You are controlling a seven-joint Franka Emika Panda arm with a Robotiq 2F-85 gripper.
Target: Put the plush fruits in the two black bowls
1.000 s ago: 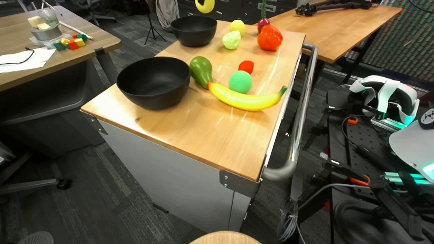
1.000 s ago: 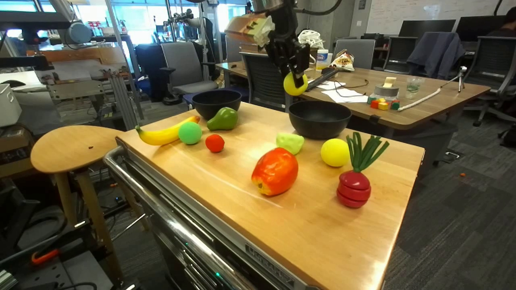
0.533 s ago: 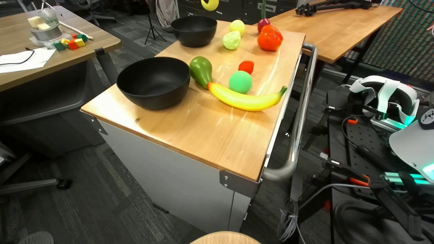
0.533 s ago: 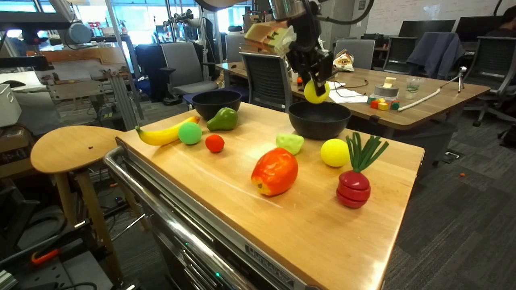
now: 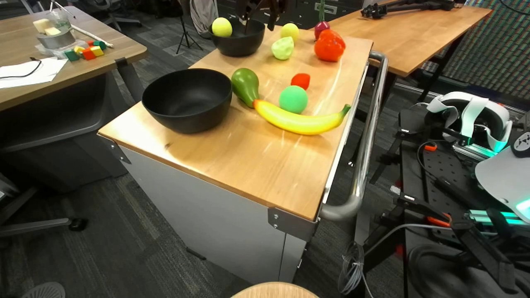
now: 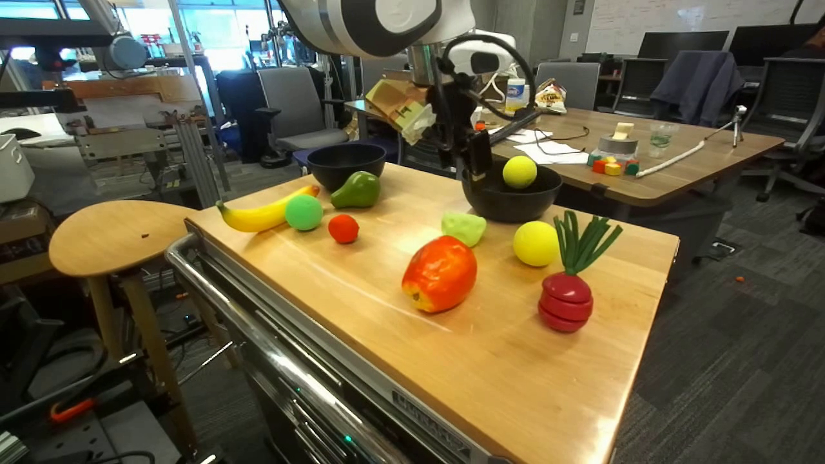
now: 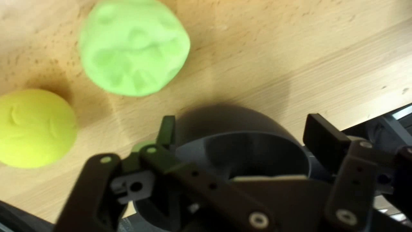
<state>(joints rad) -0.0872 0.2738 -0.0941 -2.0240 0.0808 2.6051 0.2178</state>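
My gripper (image 7: pixel 241 129) is open, its fingers (image 7: pixel 317 132) wide apart above a black bowl (image 6: pixel 509 205), nothing between them. A yellow ball (image 6: pixel 519 172) shows at that bowl's mouth, off the fingers; whether it rests inside or is still falling I cannot tell. The other black bowl (image 5: pixel 186 103) looks empty. Beside it are a green pear-shaped fruit (image 5: pixel 247 87), the banana (image 5: pixel 302 120), a green ball (image 5: pixel 293 99) and a small red fruit (image 5: pixel 300 81). A pale green lumpy piece (image 7: pixel 135 48), another yellow ball (image 7: pixel 35 129), a large orange-red fruit (image 6: pixel 441 275) and a leafy red vegetable (image 6: pixel 565 303) lie on the wooden top.
A metal rail (image 6: pixel 258 322) runs along one long side of the cart. A round stool (image 6: pixel 122 238) stands by its end. Across a gap is a desk (image 6: pixel 696 171) with papers and coloured blocks (image 6: pixel 612 169).
The yellow ball was held in my gripper and carried over the bowl. My gripper has come lower and opened, and the ball has left it and dropped to the bowl's mouth.
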